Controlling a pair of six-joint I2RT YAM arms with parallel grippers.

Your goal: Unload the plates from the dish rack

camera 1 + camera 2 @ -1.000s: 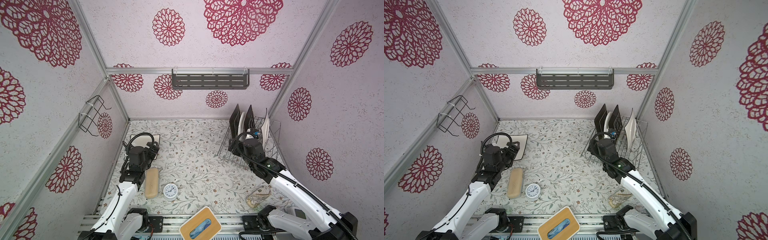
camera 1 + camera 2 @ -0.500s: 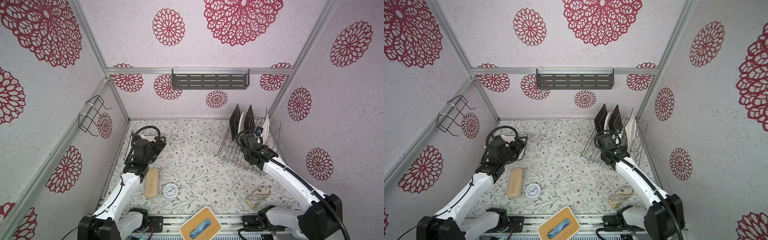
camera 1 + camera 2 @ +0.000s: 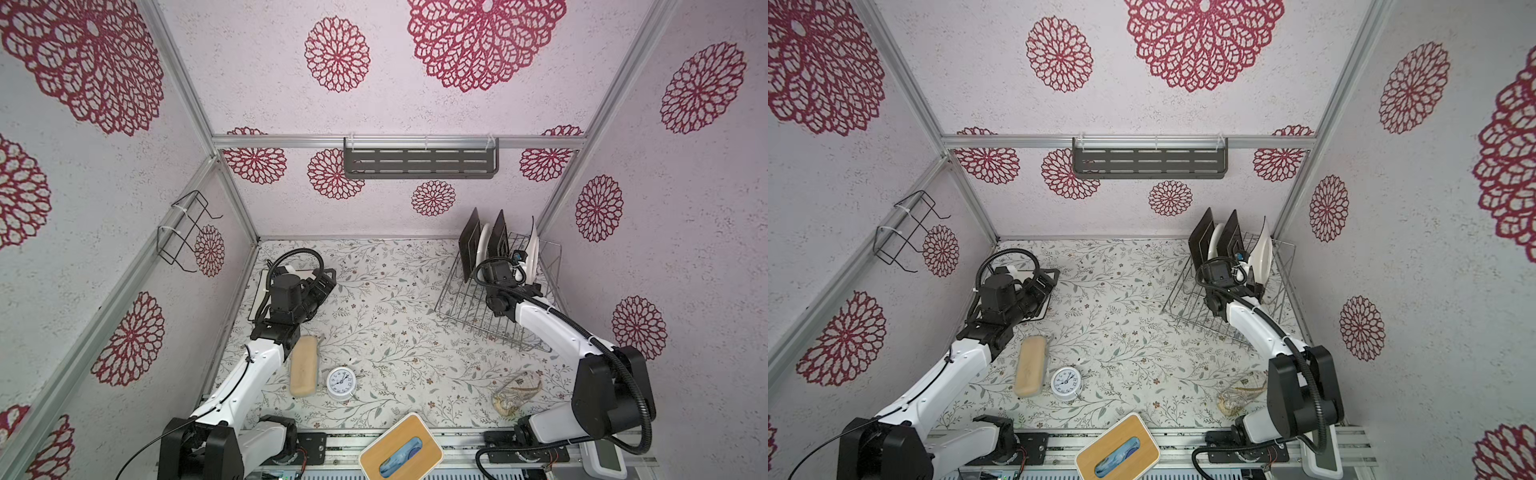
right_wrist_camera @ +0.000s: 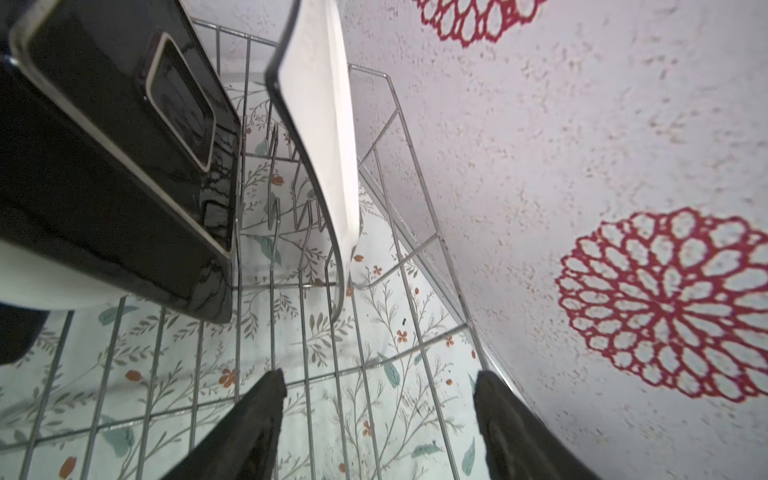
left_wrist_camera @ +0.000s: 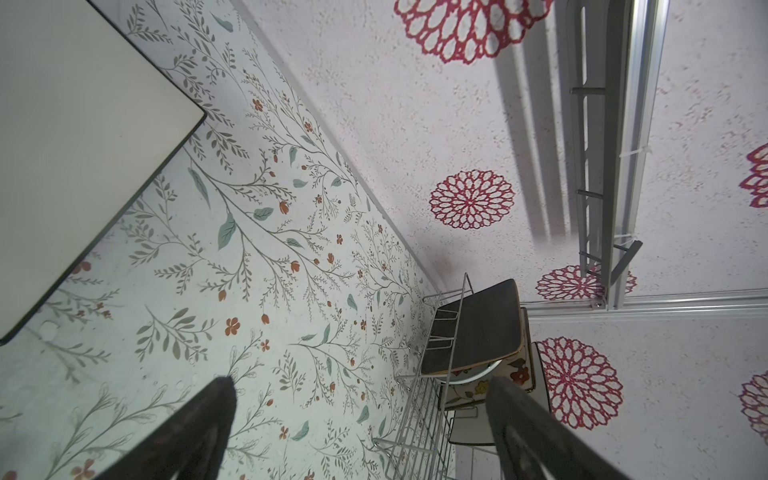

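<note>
Walls [image 3: 415, 104] pale lilac-white, speckled, with crimson lace-flower medallions. Table cover [image 3: 395, 324] off-white with grey-green leafy sprigs and tiny red-orange blooms. Dish rack [image 3: 469, 307] silver wire. 2 dark plates [image 3: 469, 245] glossy brown-black, thin cream edge in the right wrist view. Upright white plate [image 3: 533, 245] has a dark rim, flat white plate [image 5: 83, 145] too. Shelf [image 3: 419, 162] dark grey. Basket [image 3: 183, 232] black wire. Clock [image 3: 340, 382] white face, black numerals. Tissue box [image 3: 401, 453] tan lid, blue in the slot.
</note>
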